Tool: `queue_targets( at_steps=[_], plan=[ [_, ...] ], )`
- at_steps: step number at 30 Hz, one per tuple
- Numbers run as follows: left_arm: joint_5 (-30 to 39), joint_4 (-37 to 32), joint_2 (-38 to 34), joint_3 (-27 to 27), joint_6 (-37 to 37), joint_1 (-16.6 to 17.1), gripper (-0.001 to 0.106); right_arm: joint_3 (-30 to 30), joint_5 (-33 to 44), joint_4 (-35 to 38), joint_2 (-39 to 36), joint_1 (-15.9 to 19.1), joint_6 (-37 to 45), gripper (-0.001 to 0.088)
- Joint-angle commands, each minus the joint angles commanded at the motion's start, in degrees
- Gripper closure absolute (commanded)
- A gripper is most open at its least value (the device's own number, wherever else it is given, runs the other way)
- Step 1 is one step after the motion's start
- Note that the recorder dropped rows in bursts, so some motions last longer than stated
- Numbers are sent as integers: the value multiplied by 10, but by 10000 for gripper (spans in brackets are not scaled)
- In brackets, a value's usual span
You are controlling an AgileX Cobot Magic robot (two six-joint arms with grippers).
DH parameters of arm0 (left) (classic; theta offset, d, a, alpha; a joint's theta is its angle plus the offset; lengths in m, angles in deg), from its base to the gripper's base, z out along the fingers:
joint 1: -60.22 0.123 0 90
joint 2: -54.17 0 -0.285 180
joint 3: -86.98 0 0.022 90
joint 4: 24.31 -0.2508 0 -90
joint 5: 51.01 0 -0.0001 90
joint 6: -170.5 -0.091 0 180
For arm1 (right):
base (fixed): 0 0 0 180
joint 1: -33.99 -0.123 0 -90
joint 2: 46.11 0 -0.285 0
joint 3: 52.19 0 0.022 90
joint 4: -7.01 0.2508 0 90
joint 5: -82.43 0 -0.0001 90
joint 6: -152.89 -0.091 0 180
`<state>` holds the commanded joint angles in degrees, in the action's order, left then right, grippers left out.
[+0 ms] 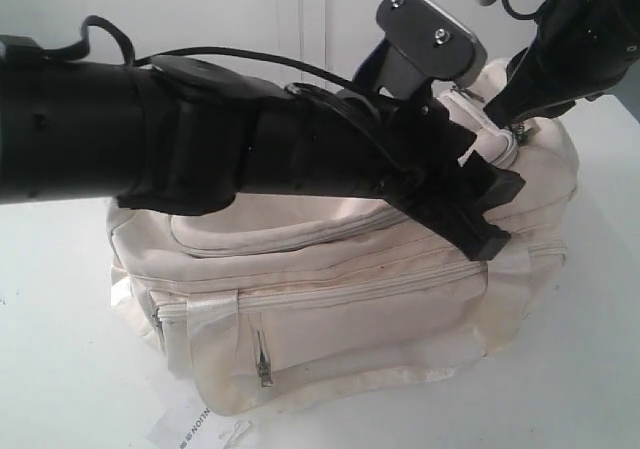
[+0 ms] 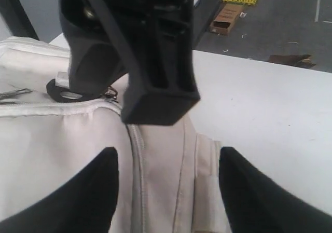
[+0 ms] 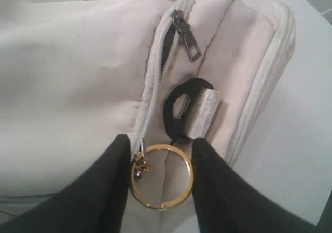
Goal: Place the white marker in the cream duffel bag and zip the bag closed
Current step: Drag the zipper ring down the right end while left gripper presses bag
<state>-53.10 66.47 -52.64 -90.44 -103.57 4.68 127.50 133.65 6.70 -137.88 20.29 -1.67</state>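
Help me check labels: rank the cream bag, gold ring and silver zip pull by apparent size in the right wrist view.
Largest: cream duffel bag.
Then: gold ring, though nearer the camera.
Smallest: silver zip pull.

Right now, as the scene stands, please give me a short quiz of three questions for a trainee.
1. Which thing sits between the fingers of the right tool? A) a gold ring B) a coin C) a black buckle
2. True or false: the left tool is shut on the cream duffel bag.
3. What flat thing lies on the table by the bag's front-pocket side?
Key: 1 A. 2 False: its fingers stand apart above the bag. 3 A white paper tag with print.
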Motion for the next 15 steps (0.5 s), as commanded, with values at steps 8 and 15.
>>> queue_targets(
  at_steps=[8,15],
  plan=[
    [-39,-4,-37,-21,0,0,494,0,-9,3,0,0,0,868],
    [-37,-4,-44,-21,0,0,920,0,-17,3,-2,0,0,868]
  ],
)
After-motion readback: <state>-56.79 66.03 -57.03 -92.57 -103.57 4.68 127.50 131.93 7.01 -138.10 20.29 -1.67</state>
